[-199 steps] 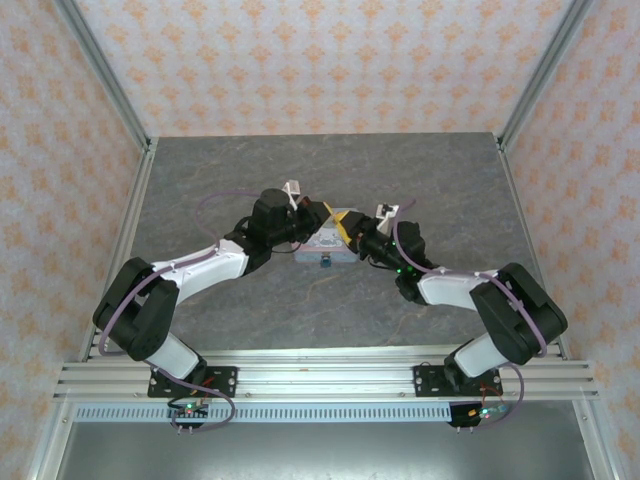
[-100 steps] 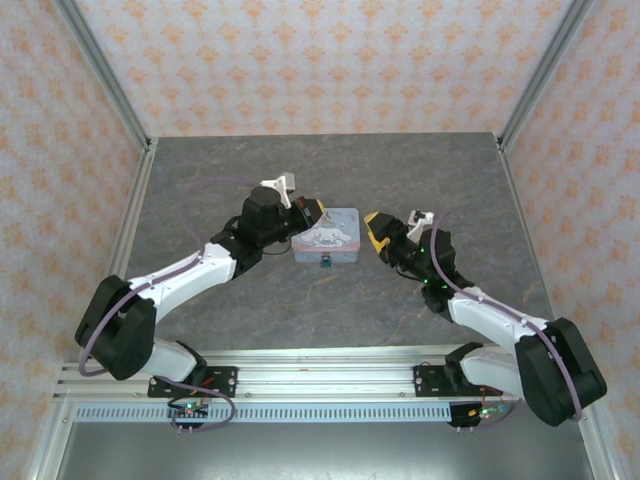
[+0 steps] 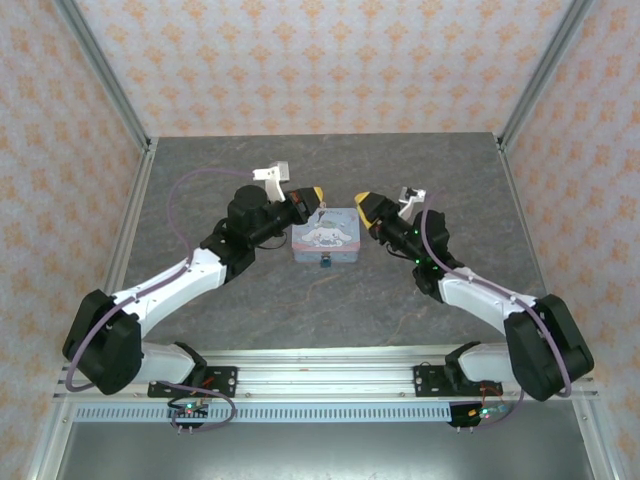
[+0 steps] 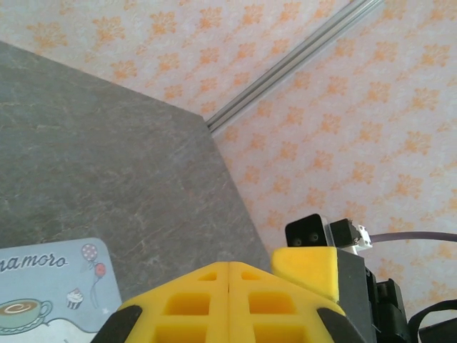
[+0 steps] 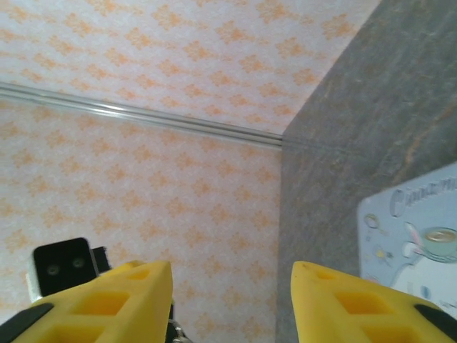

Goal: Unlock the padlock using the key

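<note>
The tiny teal padlock (image 3: 326, 265) lies on the table against the near edge of the pale-blue cartoon tin (image 3: 326, 233). My left gripper (image 3: 314, 196) hovers at the tin's far left corner. Its yellow fingers (image 4: 193, 304) are pressed together, and the small key hangs from their tips. My right gripper (image 3: 365, 207) hovers at the tin's far right corner, open, with empty air between its fingers (image 5: 353, 304). The two grippers face each other across the tin's far edge. The tin's corner (image 4: 50, 293) shows in the left wrist view. The key shows in the top view.
The grey stone-patterned table (image 3: 430, 170) is bounded by orange-patterned walls and aluminium frame posts (image 3: 105, 80). The tin (image 5: 418, 236) sits near the table's middle. An aluminium rail (image 3: 320, 380) runs along the near edge by the arm bases.
Both grippers were together over the tin a second ago. They have since drawn apart and shifted toward the tin's far corners. The tin and padlock have not moved.
</note>
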### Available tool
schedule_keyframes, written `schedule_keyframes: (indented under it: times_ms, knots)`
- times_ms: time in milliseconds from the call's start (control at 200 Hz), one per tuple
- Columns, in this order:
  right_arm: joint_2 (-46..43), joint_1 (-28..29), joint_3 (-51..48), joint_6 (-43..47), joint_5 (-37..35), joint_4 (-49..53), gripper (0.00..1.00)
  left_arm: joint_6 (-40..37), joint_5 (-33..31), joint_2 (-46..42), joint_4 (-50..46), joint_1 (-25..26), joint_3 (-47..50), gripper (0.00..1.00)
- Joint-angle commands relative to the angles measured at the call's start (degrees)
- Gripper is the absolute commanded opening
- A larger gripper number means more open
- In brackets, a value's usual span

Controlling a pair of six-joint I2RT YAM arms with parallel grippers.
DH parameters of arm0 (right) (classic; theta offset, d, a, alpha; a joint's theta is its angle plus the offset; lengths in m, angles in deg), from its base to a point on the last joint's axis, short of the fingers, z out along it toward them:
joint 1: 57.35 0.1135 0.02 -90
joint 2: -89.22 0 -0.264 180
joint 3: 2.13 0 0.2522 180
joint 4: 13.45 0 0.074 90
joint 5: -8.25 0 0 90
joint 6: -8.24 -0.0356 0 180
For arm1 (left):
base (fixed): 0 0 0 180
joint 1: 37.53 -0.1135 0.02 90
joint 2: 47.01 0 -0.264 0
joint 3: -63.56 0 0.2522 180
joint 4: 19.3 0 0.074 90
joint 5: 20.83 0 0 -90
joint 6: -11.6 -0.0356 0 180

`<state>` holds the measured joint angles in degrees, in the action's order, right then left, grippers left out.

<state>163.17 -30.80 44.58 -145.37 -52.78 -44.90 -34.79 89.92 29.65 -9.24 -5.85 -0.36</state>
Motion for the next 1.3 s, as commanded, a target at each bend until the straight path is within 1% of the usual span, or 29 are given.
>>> schedule_keyframes:
  times_ms: [0,175,445,686,861,1036,1296]
  knots:
    - [2.1,1.5,3.6,-0.4,0.6,-7.0,0.45,2.6,0.8,1.8,7.0,0.8,0.7,0.00]
    - [5.0,2.7,5.3,-0.5,1.3,-10.5,0.42,4.4,0.8,3.9,9.3,1.1,-0.1,0.00]
    - [7.0,3.9,4.3,-1.7,1.7,-14.2,0.43,7.3,0.2,6.4,13.4,1.3,-0.4,0.00]
    - [8.8,4.4,3.4,-3.3,2.0,-17.9,0.41,9.8,-0.5,8.2,16.9,1.4,0.2,0.00]
    - [9.8,4.5,2.4,-4.1,2.0,-19.8,0.36,11.1,-0.9,9.1,18.5,1.4,0.5,0.00]
    - [9.7,4.5,1.8,-3.8,2.9,-20.2,0.27,11.4,-0.6,9.5,18.1,1.4,0.0,0.00]
    - [9.3,4.6,1.8,-2.5,4.6,-19.3,0.20,11.7,1.3,10.3,16.4,1.4,-1.6,0.00]
